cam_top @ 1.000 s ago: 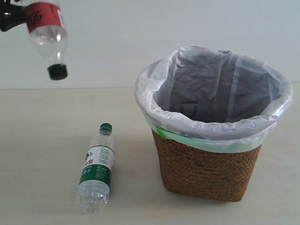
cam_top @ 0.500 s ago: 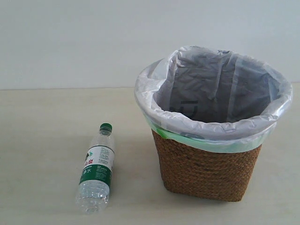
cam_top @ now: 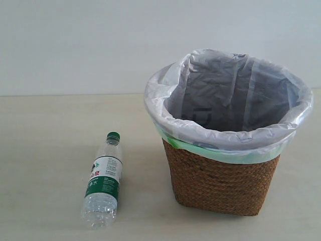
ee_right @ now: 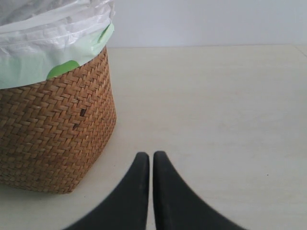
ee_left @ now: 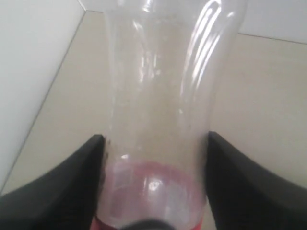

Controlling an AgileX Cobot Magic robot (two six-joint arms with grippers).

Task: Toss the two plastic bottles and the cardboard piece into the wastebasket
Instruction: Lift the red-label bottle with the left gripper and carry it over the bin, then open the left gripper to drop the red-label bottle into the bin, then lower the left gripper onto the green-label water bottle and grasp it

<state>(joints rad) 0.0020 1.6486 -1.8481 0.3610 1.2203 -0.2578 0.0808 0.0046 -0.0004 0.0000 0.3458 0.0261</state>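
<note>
The red-label bottle (ee_left: 158, 96) fills the left wrist view, with my left gripper (ee_left: 154, 143) shut on its clear body just past the red label; both are out of the exterior view. The green-capped bottle (cam_top: 104, 182) lies on the table left of the wastebasket (cam_top: 220, 181), cap pointing away. The wicker wastebasket (ee_right: 53, 134) with its white bag and green band also shows in the right wrist view. My right gripper (ee_right: 151, 155) is shut on nothing, over the table beside the basket. The cardboard piece is out of view.
A beige tabletop (cam_top: 45, 130) runs to a pale wall (cam_top: 100, 45) behind. In the left wrist view the wall (ee_left: 29, 72) stands close beside the held bottle.
The red-label bottle and left gripper, at the exterior view's top left a second ago, have gone sideways out of that view. The green-capped bottle and the basket have not moved.
</note>
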